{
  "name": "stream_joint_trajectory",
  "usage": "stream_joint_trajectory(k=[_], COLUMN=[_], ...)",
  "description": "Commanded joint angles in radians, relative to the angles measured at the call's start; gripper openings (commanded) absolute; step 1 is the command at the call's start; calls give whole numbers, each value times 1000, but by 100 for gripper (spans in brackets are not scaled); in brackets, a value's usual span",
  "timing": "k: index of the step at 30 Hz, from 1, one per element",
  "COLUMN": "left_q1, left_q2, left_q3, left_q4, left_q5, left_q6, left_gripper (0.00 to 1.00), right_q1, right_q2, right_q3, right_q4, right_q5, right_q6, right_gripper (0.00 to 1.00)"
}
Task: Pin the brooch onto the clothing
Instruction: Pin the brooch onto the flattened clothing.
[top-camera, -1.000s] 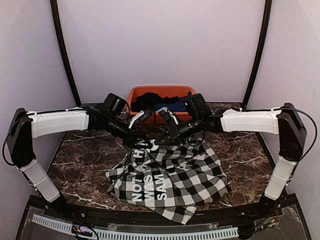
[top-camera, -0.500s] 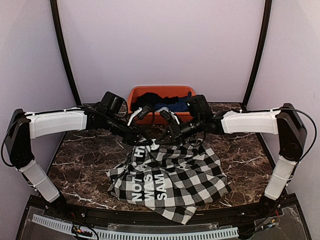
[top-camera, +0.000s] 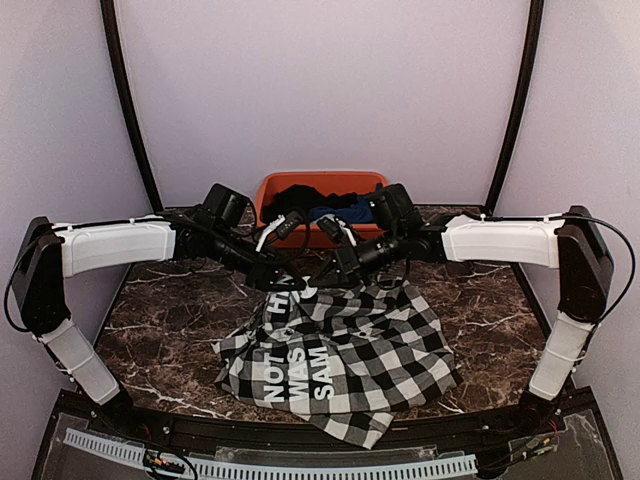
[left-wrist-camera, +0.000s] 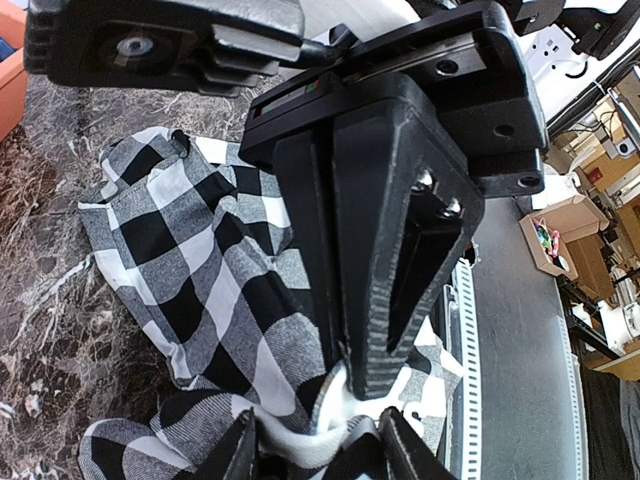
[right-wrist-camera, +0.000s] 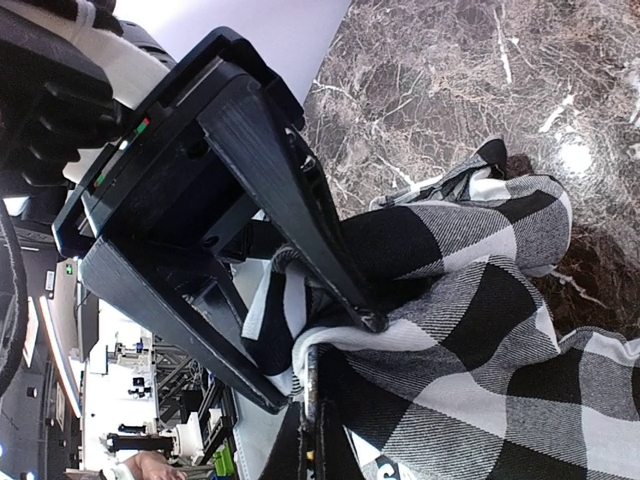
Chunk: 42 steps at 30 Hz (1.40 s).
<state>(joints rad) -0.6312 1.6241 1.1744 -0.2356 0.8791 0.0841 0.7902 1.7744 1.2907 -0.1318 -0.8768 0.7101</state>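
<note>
Top external: shirt (top-camera: 340, 350) lies crumpled mid-table (top-camera: 170, 300), its far edge raised to where both arms meet. Left gripper (left-wrist-camera: 318, 452) has jaws part-way apart, clamped on a bunched white-edged fold; right gripper (left-wrist-camera: 355, 385) has jaws together with tips on that same fold, and I can't tell if they nip cloth or hold the brooch, which shows nowhere. Shirt looks light, soft and floppy, so it would likely sag and slip off a pin unless the fold is kept taut; best hold is the doubled hem close to the pin spot, not the loose flat body.
</note>
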Motion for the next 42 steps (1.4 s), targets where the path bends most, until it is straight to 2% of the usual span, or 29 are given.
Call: stream_joint_trajectory(k=[1,13,42], left_q1=[-1,-10,-22], left_q2=[8,25,45], left_q3=[10,19,46], left_q4=[-26,-49,-111], left_q5=[1,-28,-120], left_q6=[8,18,43], left_gripper=[40,40,39], right_q1=[11,32,60], right_q2=[-11,-4,-4], right_q3=[44,78,107], right_q4=[4,-64,-95], right_q5=[11,74,104], right_q6=[-24,-59,-81], right_gripper=[0,0,0])
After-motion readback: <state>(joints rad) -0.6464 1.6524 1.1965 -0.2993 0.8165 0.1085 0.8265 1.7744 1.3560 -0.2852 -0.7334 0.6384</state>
